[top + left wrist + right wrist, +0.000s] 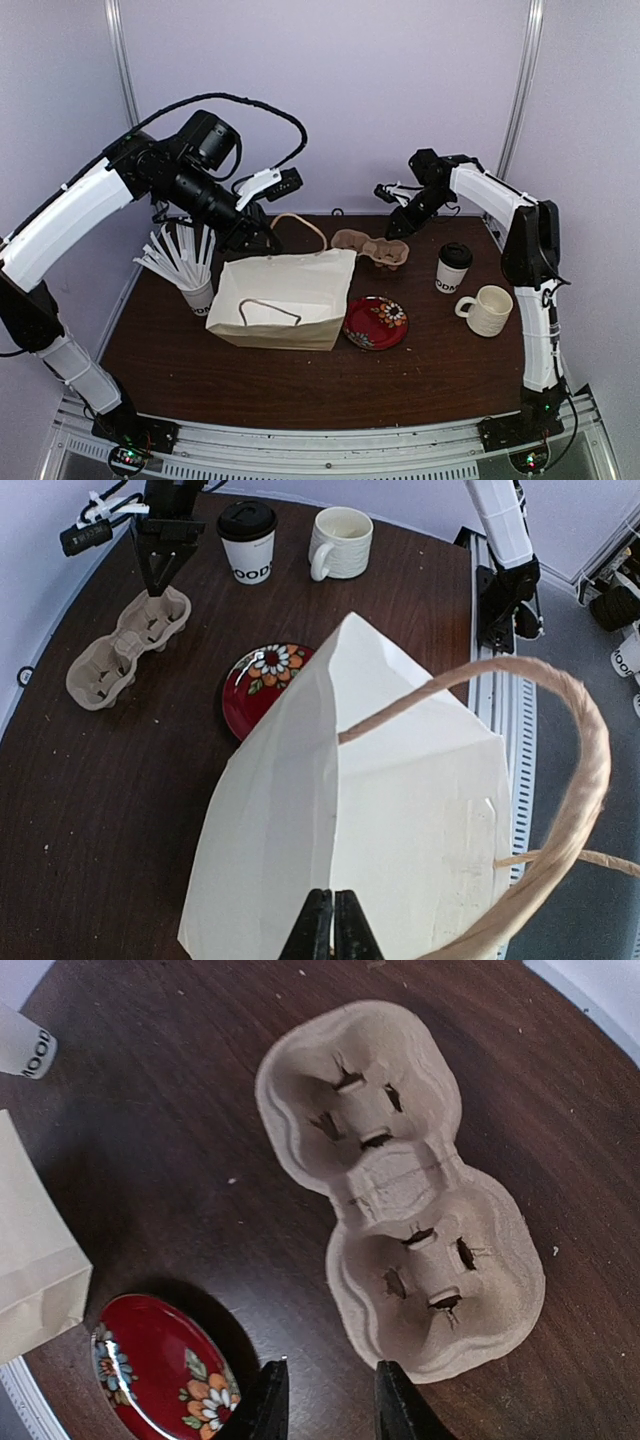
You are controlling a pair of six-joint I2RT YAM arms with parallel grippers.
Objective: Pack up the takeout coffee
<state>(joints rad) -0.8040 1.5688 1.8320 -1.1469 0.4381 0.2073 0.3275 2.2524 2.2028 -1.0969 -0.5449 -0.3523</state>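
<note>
Jaws on the left gripper [332, 925] are pressing fully together, and I'm seeing them sitting right at the upper edge of the white paper bag [285, 295]. I cannot tell whether any paper is caught between them. The bag's twine handle [570, 780] is looping past on the wrist view's right side. On the right gripper [325, 1400] the jaws are standing apart with nothing between them, hovering well above the table [430, 370] at the edge of the pulp cup carrier [400, 1190], whose two cells are both sitting empty. I'm finding the takeout coffee cup [453, 268] standing upright with its black lid [456, 254] on, at the right of the table. It is just right of the carrier and slightly nearer, near the right gripper but apart from it. It is well apart from the left gripper, with the bag lying between them. A cream mug [488, 309] is sitting just right of and nearer than the cup. A red floral plate [375, 322] is lying near the bag's right end, and a cup of white sticks [198, 295] is standing at the bag's left.
</note>
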